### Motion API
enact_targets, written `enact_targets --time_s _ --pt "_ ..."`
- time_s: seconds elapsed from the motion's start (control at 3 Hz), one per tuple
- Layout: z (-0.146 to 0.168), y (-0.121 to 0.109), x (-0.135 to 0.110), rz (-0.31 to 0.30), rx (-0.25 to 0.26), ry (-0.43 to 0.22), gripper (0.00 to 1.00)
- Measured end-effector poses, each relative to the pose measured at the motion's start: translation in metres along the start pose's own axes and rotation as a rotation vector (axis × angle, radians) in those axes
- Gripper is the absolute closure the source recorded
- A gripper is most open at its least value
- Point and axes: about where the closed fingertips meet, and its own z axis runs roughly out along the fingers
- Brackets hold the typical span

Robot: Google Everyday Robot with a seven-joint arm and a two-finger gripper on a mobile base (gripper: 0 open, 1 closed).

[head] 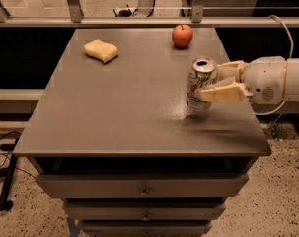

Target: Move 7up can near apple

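The 7up can (200,84), silver-white with green and red markings and an open pull-tab top, is upright at the right side of the grey table (114,112), lifted slightly off the surface. My gripper (211,81) reaches in from the right and is shut on the can, one cream finger (219,93) across its front, the other behind it. The red-orange apple (182,35) sits at the far edge of the table, well behind the can and a little to its left.
A pale yellow wavy sponge (101,50) lies at the far left of the table. A metal rail and posts run behind the far edge. Drawers sit under the front edge. The table's right edge is just under my arm.
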Motion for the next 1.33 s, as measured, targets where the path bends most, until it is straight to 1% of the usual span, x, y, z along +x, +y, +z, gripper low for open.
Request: enact_targets --time_s 0.33,0.67,1.0,1.33 --pt "0.006 -0.022 -0.011 -0.066 0.03 -0.022 1.0" --pt "0.021 -0.072 -0.034 -0.167 0.077 -0.062 1.0" --pt "0.043 -0.132 -0.072 -0.275 0.13 -0.102 1.0" --pt "0.052 -0.168 -0.086 -0.324 0.193 -0.1 1.0"
